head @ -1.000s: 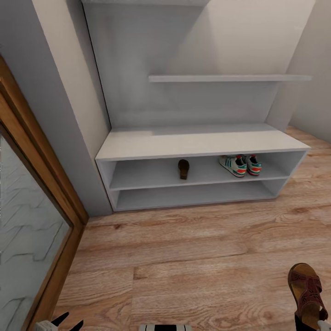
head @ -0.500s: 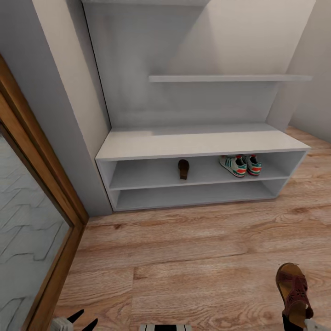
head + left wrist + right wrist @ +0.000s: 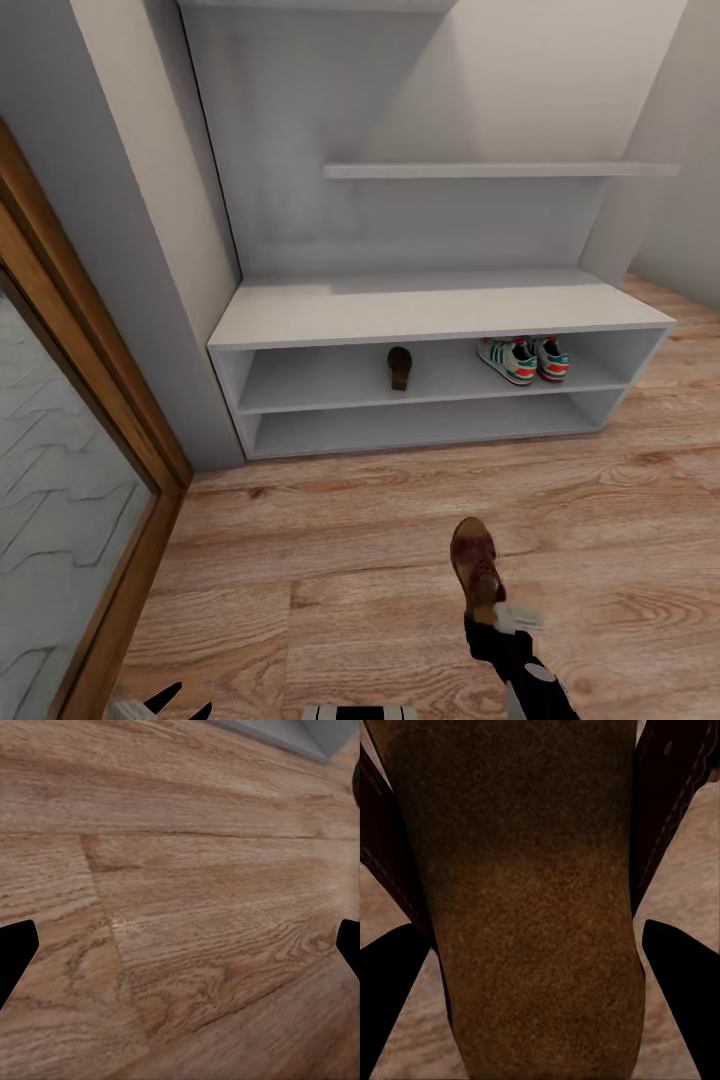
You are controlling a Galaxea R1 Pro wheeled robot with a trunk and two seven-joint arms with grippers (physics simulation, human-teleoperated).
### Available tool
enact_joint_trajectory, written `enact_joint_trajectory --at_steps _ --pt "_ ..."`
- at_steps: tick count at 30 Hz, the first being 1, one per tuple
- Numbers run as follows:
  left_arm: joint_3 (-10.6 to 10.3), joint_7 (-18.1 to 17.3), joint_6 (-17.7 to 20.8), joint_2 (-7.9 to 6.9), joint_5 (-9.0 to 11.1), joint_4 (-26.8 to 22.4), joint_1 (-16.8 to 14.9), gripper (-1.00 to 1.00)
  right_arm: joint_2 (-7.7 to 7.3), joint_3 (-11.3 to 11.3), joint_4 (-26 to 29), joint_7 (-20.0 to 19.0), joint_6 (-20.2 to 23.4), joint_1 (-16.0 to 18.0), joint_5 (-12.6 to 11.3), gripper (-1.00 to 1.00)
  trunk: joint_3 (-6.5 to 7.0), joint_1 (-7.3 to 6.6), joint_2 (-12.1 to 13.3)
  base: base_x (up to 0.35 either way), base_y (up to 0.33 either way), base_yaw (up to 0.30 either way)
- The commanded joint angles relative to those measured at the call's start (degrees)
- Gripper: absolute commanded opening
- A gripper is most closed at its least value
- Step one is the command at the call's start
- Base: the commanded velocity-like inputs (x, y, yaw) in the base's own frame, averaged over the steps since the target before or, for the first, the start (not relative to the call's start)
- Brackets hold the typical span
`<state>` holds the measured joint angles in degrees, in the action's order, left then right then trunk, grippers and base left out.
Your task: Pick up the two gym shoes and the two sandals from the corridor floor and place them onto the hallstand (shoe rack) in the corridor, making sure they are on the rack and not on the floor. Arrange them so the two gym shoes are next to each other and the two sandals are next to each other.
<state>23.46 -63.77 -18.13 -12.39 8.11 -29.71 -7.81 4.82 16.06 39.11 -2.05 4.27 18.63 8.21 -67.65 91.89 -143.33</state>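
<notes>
One dark brown sandal (image 3: 474,562) hangs above the wood-plank corridor floor (image 3: 350,560), with my right gripper (image 3: 492,614) shut on its heel end. In the right wrist view its tan insole (image 3: 536,870) runs between the two black fingers (image 3: 390,997). The other sandal (image 3: 400,367) lies on the upper open shelf of the pale grey hallstand (image 3: 430,310). The two gym shoes (image 3: 508,360) (image 3: 551,358) stand side by side to its right on the same shelf. My left gripper (image 3: 182,704) is open, low at the left over bare floor (image 3: 180,907).
A wood-framed glass door (image 3: 70,480) stands along the left. A grey wall column (image 3: 150,250) meets the hallstand's left end. A stepped wall shelf (image 3: 480,170) hangs above the bench top. The lower shelf (image 3: 420,425) holds nothing.
My right arm has swung left and forward, carrying the sandal from the bottom right corner to the lower middle. The left gripper has shifted slightly right.
</notes>
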Motion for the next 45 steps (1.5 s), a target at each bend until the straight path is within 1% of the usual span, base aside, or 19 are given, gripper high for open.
enact_joint_trajectory --at_steps 1,2,3,5,6,9,10,13,14,16,18,19,22,26,45 --pt "0.1 -0.23 -0.31 0.0 0.06 0.07 -0.03 1.0 0.82 0.12 0.17 0.82 1.85 0.97 0.66 -1.0 -0.05 -0.01 -0.02 0.0 0.0 0.0" --pt "0.1 -0.25 -0.31 0.0 0.06 0.06 -0.03 1.0 1.5 -0.08 0.2 1.75 3.26 1.9 0.66 -1.0 -0.05 -0.01 -0.02 0.0 0.0 0.0" --pt "0.1 -0.27 -0.32 0.0 0.06 0.0 -0.04 1.0 2.78 -0.42 0.19 3.4 5.77 3.81 0.66 -1.0 -0.05 -0.01 -0.02 0.0 0.0 0.0" --pt "0.1 -0.3 -0.32 0.0 0.06 -0.08 -0.06 1.0 3.96 -0.97 0.15 4.61 7.88 5.73 0.66 -1.0 -0.05 -0.01 -0.02 0.0 0.0 0.0" --pt "0.1 -0.33 -0.32 0.0 0.06 -0.18 -0.08 1.0 5.04 -1.93 0.02 5.43 9.6 7.64 0.66 -1.0 -0.05 -0.01 -0.02 0.0 0.0 0.0" --pt "0.1 -0.33 -0.32 0.0 0.06 -0.26 -0.09 1.0 5.18 -4.2 -0.16 6.17 11.72 10.32 0.66 -1.0 -0.05 -0.01 -0.02 0.0 0.0 0.0" --pt "0.1 -0.35 -0.32 -0.01 0.06 -0.29 -0.08 1.0 5.18 -6.08 -0.23 6.58 13.06 12.01 0.66 -1.0 -0.05 -0.01 -0.02 0.0 0.0 0.0" --pt "0.1 -0.37 -0.32 -0.01 0.06 -0.36 -0.09 1.0 5.18 -8.85 -0.29 7.6 15.35 14.41 0.57 -1.0 -0.05 -0.01 -0.02 0.0 0.0 0.0" --pt "0.1 -0.36 -0.32 -0.01 0.06 -0.39 -0.09 1.0 5.18 -10.23 -0.31 8.51 17.05 15.94 0.48 -1.0 -0.05 -0.01 -0.02 0.0 0.0 0.0" --pt "0.1 -0.33 -0.32 -0.01 0.06 -0.41 -0.1 1.0 5.18 -11.45 -0.33 9.55 19.57 18.1 0.4 -1.0 -0.05 -0.01 -0.02 0.0 0.0 0.0" --pt "0.1 -0.32 -0.32 -0.01 0.06 -0.42 -0.1 1.0 5.18 -11.91 -0.37 9.97 20.99 19.33 0.37 -1.0 -0.05 -0.01 -0.02 0.0 0.0 0.0" --pt "0.1 -0.31 -0.32 -0.01 0.06 -0.47 -0.1 1.0 5.18 -12.3 -0.4 10.35 22.38 20.92 0.32 -1.0 -0.05 -0.01 -0.02 0.0 0.0 0.0" --pt "0.1 -0.31 -0.32 0.05 0.06 -0.51 -0.1 1.0 5.18 -12.61 -0.44 10.65 23.47 23.18 0.25 -1.0 -0.05 -0.01 -0.02 0.0 0.0 0.0" --pt "0.1 -0.3 -0.36 0.08 0.06 -0.53 -0.1 1.0 5.18 -12.76 -0.37 10.57 23.83 24.19 0.19 -1.0 -0.05 -0.01 -0.02 0.0 0.0 0.0" --pt "0.01 -0.15 -0.32 0.08 0.06 -0.24 -0.1 1.0 5.18 -12.69 -0.35 10.57 23.86 24.18 0.53 -1.0 -0.05 -0.01 -0.02 0.0 0.0 0.0"
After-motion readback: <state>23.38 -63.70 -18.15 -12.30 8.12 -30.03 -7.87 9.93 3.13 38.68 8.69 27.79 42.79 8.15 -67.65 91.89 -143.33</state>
